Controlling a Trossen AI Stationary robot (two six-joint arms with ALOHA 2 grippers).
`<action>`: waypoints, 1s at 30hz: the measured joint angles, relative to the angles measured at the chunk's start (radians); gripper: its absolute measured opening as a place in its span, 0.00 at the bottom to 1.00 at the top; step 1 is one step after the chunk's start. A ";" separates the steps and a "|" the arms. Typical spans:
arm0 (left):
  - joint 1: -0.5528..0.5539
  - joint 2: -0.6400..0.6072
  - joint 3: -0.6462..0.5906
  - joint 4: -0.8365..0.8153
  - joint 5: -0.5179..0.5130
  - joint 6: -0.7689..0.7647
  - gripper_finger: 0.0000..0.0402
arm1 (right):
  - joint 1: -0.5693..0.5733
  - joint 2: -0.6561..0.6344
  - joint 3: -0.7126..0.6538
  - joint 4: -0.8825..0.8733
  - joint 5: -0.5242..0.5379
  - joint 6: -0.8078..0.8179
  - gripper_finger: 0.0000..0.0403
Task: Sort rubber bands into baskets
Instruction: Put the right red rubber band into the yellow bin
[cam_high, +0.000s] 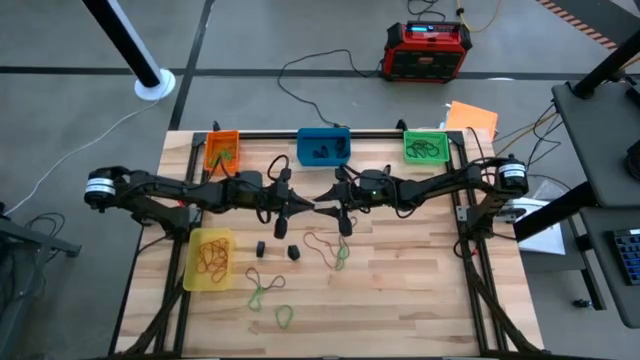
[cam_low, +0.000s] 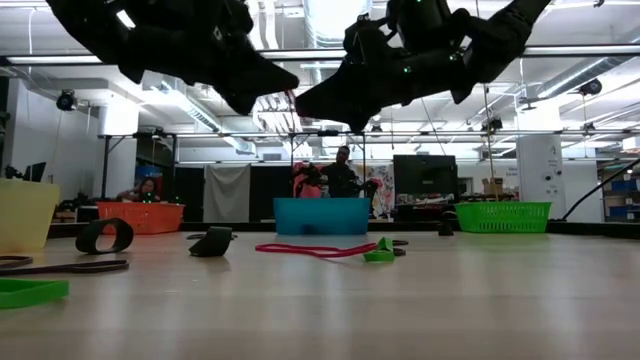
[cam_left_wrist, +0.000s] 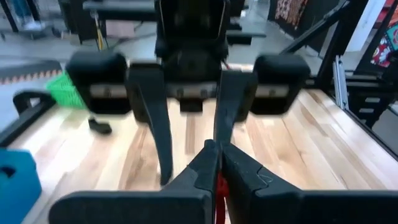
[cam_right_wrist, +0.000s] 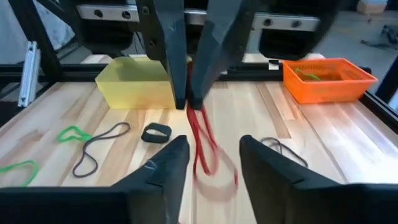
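My left gripper (cam_high: 303, 207) is shut on a red-brown rubber band (cam_right_wrist: 203, 146), above the middle of the table. My right gripper (cam_right_wrist: 212, 140) faces it tip to tip (cam_high: 327, 205). It is open, with a finger on either side of the hanging band, and I see no touch. Loose black (cam_high: 260, 247), green (cam_high: 262, 292) and red-brown (cam_high: 325, 245) bands lie flat on the table. The orange (cam_high: 222, 150), blue (cam_high: 323, 146) and green (cam_high: 427, 146) baskets stand along the far edge. The yellow basket (cam_high: 210, 260) stands near left. My left gripper pinches the red-brown band by its upper end (cam_right_wrist: 190, 111) between its two fingertips. The fingers slant down from the table's left. The band hangs below them as a slack loop (cam_right_wrist: 214, 171), clear of the table.
A red-and-black power box (cam_high: 427, 50) sits on the floor beyond the far edge, with black cables running from it. The table's black frame rails (cam_high: 470, 250) run along both sides. People show in the room behind the table (cam_low: 340, 170).
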 joint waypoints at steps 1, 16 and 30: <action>0.000 -0.013 0.000 -0.031 0.000 -0.005 0.00 | -0.001 -0.010 0.000 -0.019 0.005 0.002 0.36; -0.069 -0.397 -0.001 -0.676 0.001 -0.307 0.00 | -0.003 -0.064 0.001 -0.149 0.006 0.025 0.49; -0.316 -0.433 0.052 -1.244 0.081 -0.925 0.00 | -0.006 -0.063 0.001 -0.146 0.006 0.026 0.49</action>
